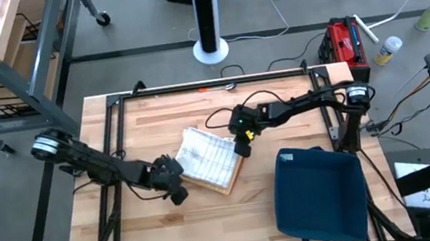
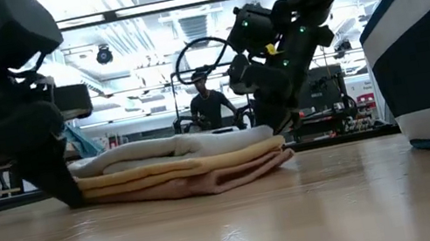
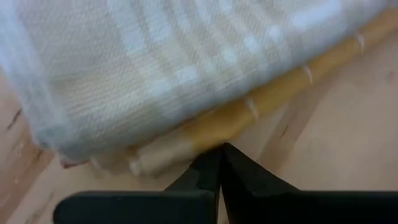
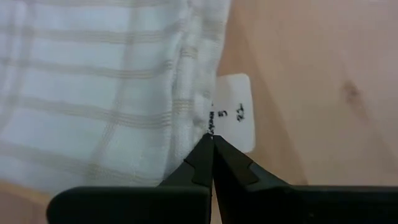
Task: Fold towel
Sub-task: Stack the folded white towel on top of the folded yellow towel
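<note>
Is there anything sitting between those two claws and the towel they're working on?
Nothing visible. The left gripper sits shut at one end of the folded towel, the right gripper shut at the opposite edge. The blue bin stands off to the side, clear of both.

The right gripper has its jaws pressed together, tips at the edge of the white striped towel. A small white label sticks out at about one o'clock onto the wooden worktop.
</note>
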You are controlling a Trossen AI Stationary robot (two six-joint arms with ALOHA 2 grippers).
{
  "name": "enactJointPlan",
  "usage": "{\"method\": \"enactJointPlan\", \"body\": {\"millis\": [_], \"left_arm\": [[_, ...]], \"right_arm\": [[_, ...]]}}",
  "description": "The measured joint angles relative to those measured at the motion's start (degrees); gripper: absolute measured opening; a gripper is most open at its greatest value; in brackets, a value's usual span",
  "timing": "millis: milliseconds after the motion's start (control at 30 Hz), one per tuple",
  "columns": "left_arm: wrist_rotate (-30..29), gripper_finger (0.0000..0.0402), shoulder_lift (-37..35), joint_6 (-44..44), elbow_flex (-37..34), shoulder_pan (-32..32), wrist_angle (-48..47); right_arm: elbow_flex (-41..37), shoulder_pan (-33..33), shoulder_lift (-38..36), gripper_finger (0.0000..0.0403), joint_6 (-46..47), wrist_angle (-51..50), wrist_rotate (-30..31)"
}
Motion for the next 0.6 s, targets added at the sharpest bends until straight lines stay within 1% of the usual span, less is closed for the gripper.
{"method": "enactJointPlan", "body": {"millis": [67,133,200,267,367,500,600], "left_arm": [[-1.54,0.0,-0.18,1.03,0.44,0.0,-0.76],[-4.59,0.0,-0.58,1.76,0.5,0.0,-0.94],[-8.59,0.0,-1.37,2.36,0.22,0.58,-3.15],[-10.62,0.0,-1.8,2.1,0.2,1.02,-4.77],[-11.06,0.0,-2.36,1.27,0.18,2.34,-8.3],[-11.23,0.0,-2.83,0.43,0.17,3.11,-11.93],[-10.98,0.0,-3.48,-4.02,0.19,3.25,-18.37]], "right_arm": [[-0.01,1.05,0.0,0.0,0.26,0.07,-0.12],[-0.01,2.3,0.0,0.0,0.73,-0.03,-0.68],[-0.01,3.53,-0.02,0.0,1.16,-0.03,-0.91],[-0.01,4.79,-0.01,0.0,1.33,0.05,-1.76],[-0.01,6.46,-0.02,0.0,1.74,0.27,-3.17],[-0.01,7.59,0.0,0.0,1.71,0.18,-3.39],[-0.01,7.49,-0.02,0.0,1.47,-0.01,-3.27]]}}
